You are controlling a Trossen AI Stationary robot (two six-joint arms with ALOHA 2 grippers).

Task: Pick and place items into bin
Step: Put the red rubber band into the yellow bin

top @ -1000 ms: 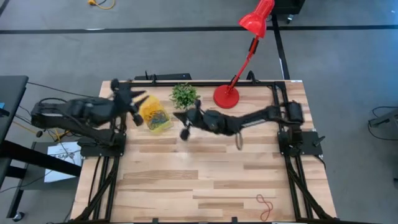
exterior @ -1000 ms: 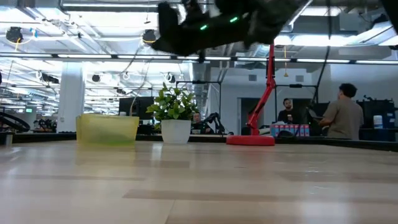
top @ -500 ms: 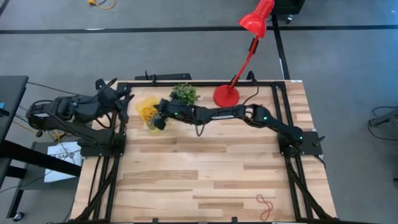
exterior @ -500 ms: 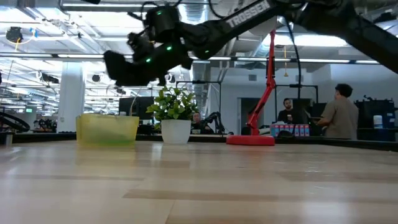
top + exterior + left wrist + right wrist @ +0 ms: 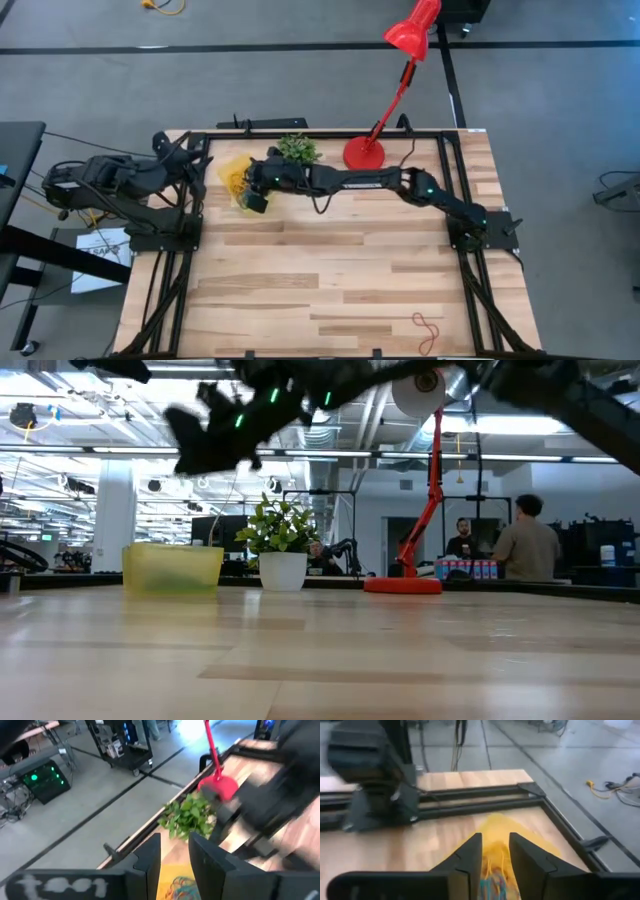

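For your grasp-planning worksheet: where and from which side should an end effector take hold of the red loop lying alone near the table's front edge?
Come straight down on the red loop and pinch one thin strand. It lies flat and floppy on the table, so there is nothing to grip from the side.

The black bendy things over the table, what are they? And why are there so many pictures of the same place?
They are two robot arms, each ending in a two-finger pincher called a gripper. Four cameras look at once: one looks straight down from above, one sits low at table height, and one rides on each arm's wrist.

On the wooden table stand a yellow bin with colourful rubber bands in it, a small green plant and a red lamp. One red band lies alone near a front corner.

The right gripper reaches across and hangs over the bin. I cannot tell whether it holds a band. The left gripper waits at the table's left edge, beside the bin. The people are far behind the table.
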